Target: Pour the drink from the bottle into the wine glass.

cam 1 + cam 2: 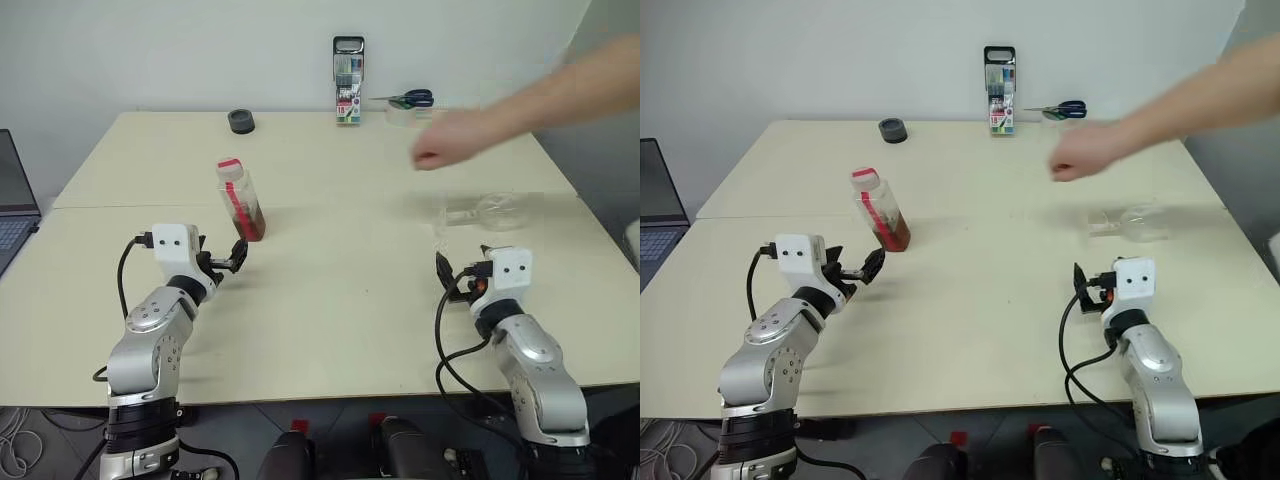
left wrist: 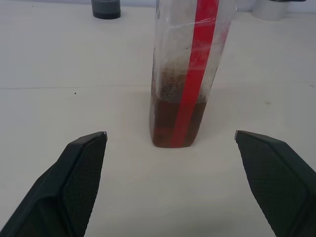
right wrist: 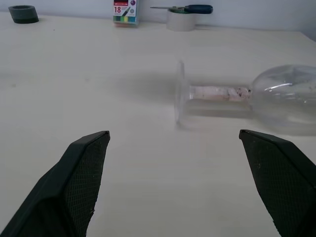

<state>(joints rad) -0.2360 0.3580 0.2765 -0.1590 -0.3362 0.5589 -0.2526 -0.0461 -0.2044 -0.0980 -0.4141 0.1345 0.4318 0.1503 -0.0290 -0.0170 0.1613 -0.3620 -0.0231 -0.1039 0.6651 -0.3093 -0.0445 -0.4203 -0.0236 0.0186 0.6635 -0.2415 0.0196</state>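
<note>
Beige table (image 1: 330,300): your bottle (image 1: 240,199) stands upright left of centre, drink (image 2: 168,121) low inside, cap on. Left gripper (image 1: 232,258) gapes wide just short of it. The wine glass (image 1: 485,211) lies on its side ahead of the spread right gripper (image 1: 452,277). A person's hand (image 1: 448,142) hovers above.

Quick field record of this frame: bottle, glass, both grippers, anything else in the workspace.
bottle: bottle upright on table, red cap on, drink fills the lower part
wine glass: wine glass lying on its side, empty
left gripper: left gripper open, just short of the bottle, not touching
right gripper: right gripper open, near the glass, apart from it
person: hand reaching over the table above the glass
back edge: marker pack, scissors, tape roll
</note>
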